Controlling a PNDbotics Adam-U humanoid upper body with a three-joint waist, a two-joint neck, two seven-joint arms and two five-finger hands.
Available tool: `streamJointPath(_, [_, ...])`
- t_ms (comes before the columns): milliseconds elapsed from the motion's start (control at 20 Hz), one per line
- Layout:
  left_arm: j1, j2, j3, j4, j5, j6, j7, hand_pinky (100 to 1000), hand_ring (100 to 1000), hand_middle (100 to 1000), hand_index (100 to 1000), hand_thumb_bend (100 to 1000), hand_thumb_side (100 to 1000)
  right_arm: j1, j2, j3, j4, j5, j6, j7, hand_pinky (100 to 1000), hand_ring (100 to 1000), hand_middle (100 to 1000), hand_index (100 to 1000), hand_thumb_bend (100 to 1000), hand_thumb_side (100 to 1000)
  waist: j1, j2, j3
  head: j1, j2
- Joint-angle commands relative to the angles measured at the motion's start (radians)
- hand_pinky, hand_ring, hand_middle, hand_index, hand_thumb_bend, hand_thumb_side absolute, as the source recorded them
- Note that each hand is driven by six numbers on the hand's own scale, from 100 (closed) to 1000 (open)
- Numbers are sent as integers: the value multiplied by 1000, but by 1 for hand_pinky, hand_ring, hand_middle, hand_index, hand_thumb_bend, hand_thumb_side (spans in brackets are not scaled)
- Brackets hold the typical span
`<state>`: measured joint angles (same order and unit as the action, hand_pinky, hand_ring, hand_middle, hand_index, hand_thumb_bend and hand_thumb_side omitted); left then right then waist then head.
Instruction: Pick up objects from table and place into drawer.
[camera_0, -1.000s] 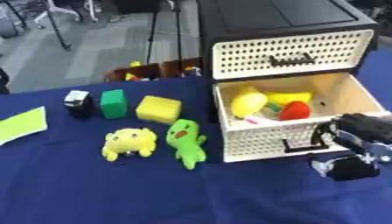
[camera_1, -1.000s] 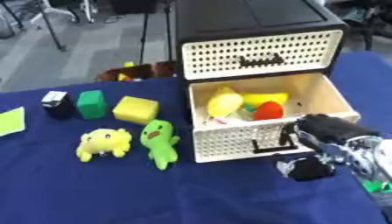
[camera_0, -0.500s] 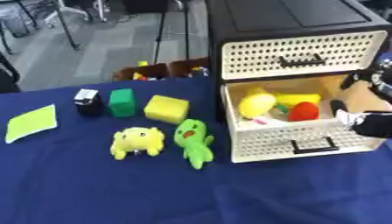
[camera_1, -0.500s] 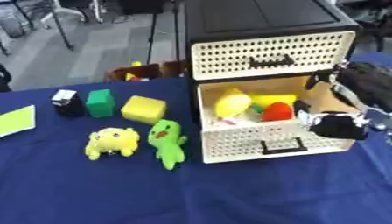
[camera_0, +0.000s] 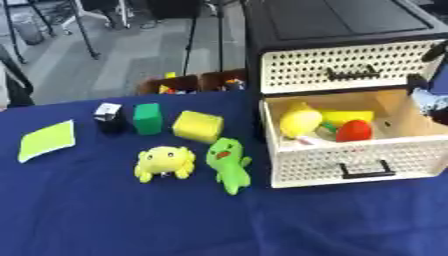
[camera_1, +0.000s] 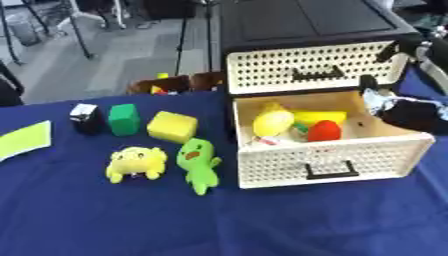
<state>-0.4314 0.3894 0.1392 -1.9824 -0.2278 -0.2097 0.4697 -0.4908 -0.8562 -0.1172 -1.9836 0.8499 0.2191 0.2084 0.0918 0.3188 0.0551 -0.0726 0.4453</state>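
Right eye view: the robot's right hand (camera_1: 411, 112) is seen at the right edge of the frame, just beside the open drawer's right wall, a dark shape with something pale at its upper side. Whether its fingers are spread or curled cannot be told, and nothing can be made out in its hold. The left hand is not shown in either view.

The lower drawer (camera_1: 385, 150) of a black-framed cabinet (camera_1: 306, 20) with cream perforated fronts is pulled open. Inside, a yellow rounded toy (camera_1: 272, 121), a yellow block (camera_1: 319, 116) behind it and a red object (camera_1: 324, 131) are seen lying together. The upper drawer (camera_1: 315, 67) is closed.

The task is judged to be partly done, since several objects are left outside the drawer. On the counter (camera_1: 219, 225), covered in dark blue cloth, a green plush figure (camera_1: 199, 159) lies just beside the drawer front, with a yellow plush creature (camera_1: 136, 163) next to it. Behind them a yellow cube (camera_1: 171, 127), a green block (camera_1: 123, 119) and a small black-and-white object (camera_1: 85, 117) are set in a row. A lime-green flat sheet (camera_1: 22, 140) lies well apart at the left edge.

Beyond the counter, a grey floor with stand legs is visible, and a brown box (camera_1: 179, 84) holding coloured items sits just behind the far edge.
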Motion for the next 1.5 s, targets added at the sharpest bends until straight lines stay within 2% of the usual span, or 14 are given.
streamJointPath(50, [-13, 49, 6, -18, -17, 19, -8, 721, 804, 818, 887, 256, 1000, -23, -33, -16, -16, -81, -3, -187, 157, 259, 160, 773, 227, 788, -3, -23, -1, 19, 1])
streamJointPath(200, [-26, 90, 1, -18, -70, 70, -38, 715, 792, 799, 884, 335, 895, -29, -33, -6, -16, -163, -35, -371, 219, 324, 234, 780, 253, 836, -1, -25, -1, 24, 10])
streamJointPath(300, [-36, 130, -9, -18, -115, 126, -79, 720, 794, 798, 879, 369, 870, -33, -33, -2, -16, -213, -63, -476, 265, 377, 306, 786, 260, 873, 1, -26, -2, 23, 13])
streamJointPath(350, [-42, 153, -16, -18, -138, 154, -107, 719, 793, 796, 877, 373, 867, -35, -33, -1, -16, -235, -76, -521, 274, 388, 320, 789, 263, 881, 2, -26, -3, 23, 15])
streamJointPath(400, [-46, 173, -23, -18, -158, 178, -134, 719, 793, 797, 882, 393, 864, -37, -33, 0, -16, -252, -87, -559, 317, 429, 371, 794, 262, 892, 3, -26, -4, 23, 16])
streamJointPath(550, [-63, 255, -50, -18, -224, 248, -247, 714, 790, 791, 886, 407, 889, -45, -30, 2, -16, -294, -118, -651, 358, 450, 396, 791, 256, 891, 8, -28, -7, 21, 22])
streamJointPath(800, [-109, 374, -104, -18, -274, 303, -436, 727, 807, 809, 911, 457, 947, -61, -25, 10, -16, -334, -156, -732, 440, 503, 451, 792, 238, 903, 15, -35, -11, 22, 28])
streamJointPath(1050, [-173, 457, -176, -18, -302, 322, -686, 740, 822, 819, 914, 405, 997, -77, -12, 19, -16, -357, -189, -766, 515, 548, 497, 794, 221, 902, 21, -41, -21, 20, 34])
streamJointPath(1150, [-202, 472, -204, -16, -323, 325, -805, 746, 828, 824, 916, 381, 997, -85, -5, 25, -16, -365, -201, -773, 521, 550, 499, 794, 214, 901, 23, -43, -25, 23, 33])
streamJointPath(1300, [-250, 473, -245, 14, -358, 323, -987, 756, 840, 838, 930, 399, 973, -96, 8, 37, -16, -376, -221, -771, 534, 559, 510, 795, 206, 895, 26, -44, -31, 29, 31])
streamJointPath(1500, [-309, 450, -295, 83, -381, 313, -1148, 777, 860, 862, 945, 427, 960, -109, 31, 49, -16, -370, -255, -790, 674, 682, 644, 806, 166, 894, 31, -43, -37, 39, 27])
